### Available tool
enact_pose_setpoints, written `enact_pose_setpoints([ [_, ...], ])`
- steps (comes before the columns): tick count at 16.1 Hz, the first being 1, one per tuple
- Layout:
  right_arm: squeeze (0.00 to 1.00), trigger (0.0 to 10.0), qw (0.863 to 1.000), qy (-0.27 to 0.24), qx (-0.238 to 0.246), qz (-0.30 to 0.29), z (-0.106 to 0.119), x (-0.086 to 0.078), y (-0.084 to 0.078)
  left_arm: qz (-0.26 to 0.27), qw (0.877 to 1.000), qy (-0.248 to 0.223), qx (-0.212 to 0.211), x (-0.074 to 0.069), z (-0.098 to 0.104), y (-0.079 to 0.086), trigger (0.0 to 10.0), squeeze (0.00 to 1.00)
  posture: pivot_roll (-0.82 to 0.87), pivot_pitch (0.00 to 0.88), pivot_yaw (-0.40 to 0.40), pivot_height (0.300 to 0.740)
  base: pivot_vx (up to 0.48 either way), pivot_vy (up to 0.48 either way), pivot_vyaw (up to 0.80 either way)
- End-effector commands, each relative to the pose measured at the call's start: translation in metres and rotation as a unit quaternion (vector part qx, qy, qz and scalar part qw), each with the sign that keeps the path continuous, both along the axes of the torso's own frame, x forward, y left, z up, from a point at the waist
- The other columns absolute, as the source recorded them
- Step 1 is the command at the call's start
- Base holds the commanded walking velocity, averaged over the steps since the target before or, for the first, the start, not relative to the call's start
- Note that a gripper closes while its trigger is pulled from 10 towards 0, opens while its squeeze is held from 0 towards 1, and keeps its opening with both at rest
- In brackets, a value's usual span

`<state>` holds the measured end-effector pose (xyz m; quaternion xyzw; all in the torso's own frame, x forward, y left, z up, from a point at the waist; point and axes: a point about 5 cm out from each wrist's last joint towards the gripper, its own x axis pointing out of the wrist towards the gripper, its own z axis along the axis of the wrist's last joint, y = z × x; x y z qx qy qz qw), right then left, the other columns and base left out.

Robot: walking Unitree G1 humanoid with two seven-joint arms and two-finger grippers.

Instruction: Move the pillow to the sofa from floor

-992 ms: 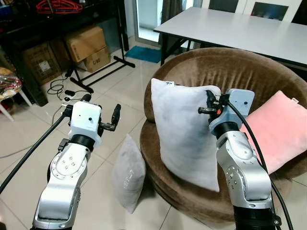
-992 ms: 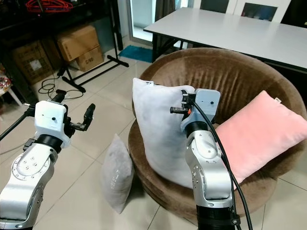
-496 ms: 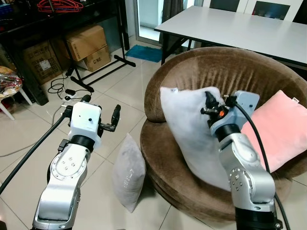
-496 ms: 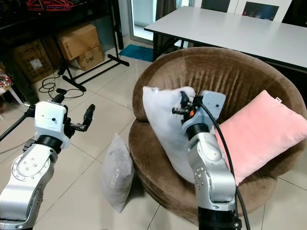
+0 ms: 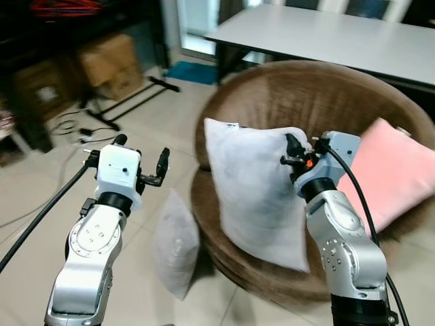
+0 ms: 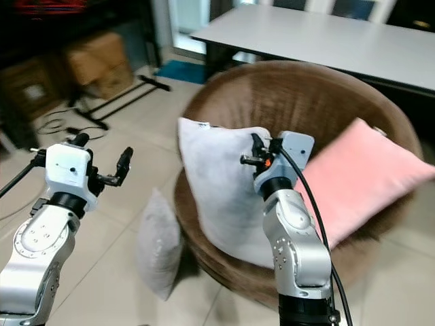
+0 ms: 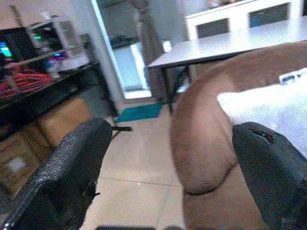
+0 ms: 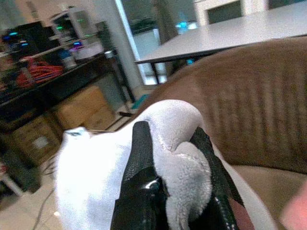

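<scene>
White pillow (image 5: 255,193) hangs above brown sofa (image 5: 319,102), corner pinched in my right gripper (image 5: 292,155). I'd lower it, then let go. Left gripper (image 5: 139,170) spread wide, idle nr floor side.

Place: home living area | evidence: round brown sofa (image 5: 319,102) on tiled floor (image 5: 41,231) | white table (image 5: 326,37) behind sofa | cardboard boxes (image 5: 112,64) left of sofa

Head eyes look down; wrist views close; all share sofa (image 5: 319,95).
</scene>
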<state>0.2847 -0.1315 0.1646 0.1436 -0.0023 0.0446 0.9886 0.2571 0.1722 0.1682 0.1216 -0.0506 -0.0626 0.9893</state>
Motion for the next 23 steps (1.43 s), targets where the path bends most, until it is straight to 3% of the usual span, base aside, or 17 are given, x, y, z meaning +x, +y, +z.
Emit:
enact_pose_setpoints([
  [1,0.00,10.0,1.000,-0.017,0.000,0.000,0.007,0.000,-0.001,-0.009,1.000,-0.010,0.001,-0.002,0.004,-0.001,10.0,0.00,0.00,0.000,0.031,0.740,0.000,0.000,-0.80],
  [8,0.00,10.0,1.000,-0.016,-0.004,0.004,0.005,-0.002,0.002,-0.020,1.000,-0.006,0.005,-0.003,0.004,-0.001,10.0,0.00,-0.01,0.000,0.044,0.740,0.000,0.000,-0.77],
  [12,0.00,10.0,1.000,-0.011,-0.010,0.009,0.003,-0.001,0.002,-0.023,1.000,-0.005,0.004,-0.003,0.003,-0.002,10.0,0.00,-0.01,0.000,0.039,0.740,0.000,0.000,0.00],
  [17,0.00,10.0,1.000,-0.014,-0.014,0.019,0.003,-0.001,0.005,-0.024,1.000,-0.004,0.000,-0.003,0.004,-0.003,10.0,0.00,0.00,0.000,0.037,0.740,0.265,0.000,-0.64],
  [23,0.00,10.0,0.998,-0.040,-0.003,0.041,0.010,-0.001,0.010,-0.023,1.000,-0.007,0.000,-0.002,0.004,-0.002,10.0,0.00,0.00,0.000,0.034,0.740,0.273,0.000,0.00],
])
